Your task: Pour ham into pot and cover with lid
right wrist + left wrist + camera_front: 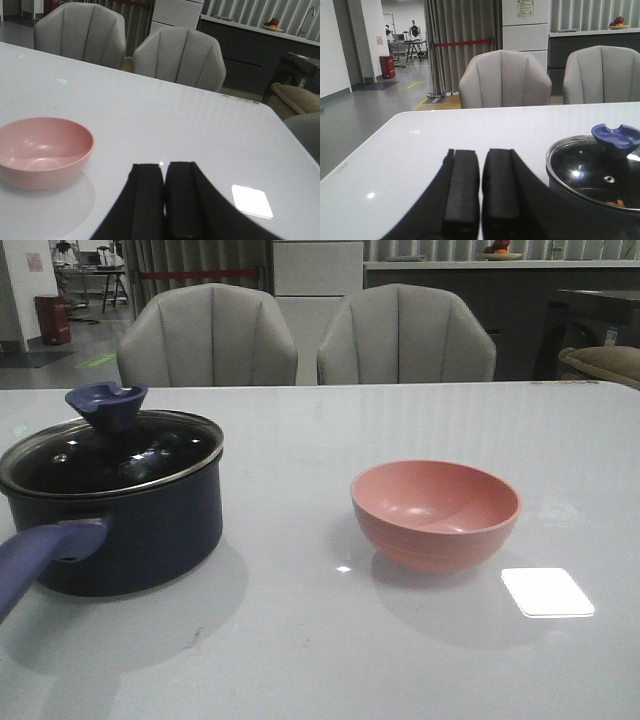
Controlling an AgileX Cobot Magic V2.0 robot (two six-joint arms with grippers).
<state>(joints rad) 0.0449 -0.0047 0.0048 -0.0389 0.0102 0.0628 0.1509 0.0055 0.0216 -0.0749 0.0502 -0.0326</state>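
The dark navy pot point(130, 530) stands at the left of the table, its blue-purple handle point(40, 552) pointing toward me. The glass lid point(110, 455) with its blue knob point(107, 405) sits on the pot. Through the lid in the left wrist view point(600, 175), small orange ham pieces point(616, 203) show inside. The pink bowl point(435, 512) stands empty at the centre right and shows in the right wrist view point(42, 150). My left gripper point(481, 155) is shut and empty beside the pot. My right gripper point(164, 167) is shut and empty, apart from the bowl. Neither arm shows in the front view.
Two grey chairs point(208, 335) point(405, 335) stand behind the table's far edge. A bright light reflection point(547, 592) lies on the glossy white table point(300, 640) near the bowl.
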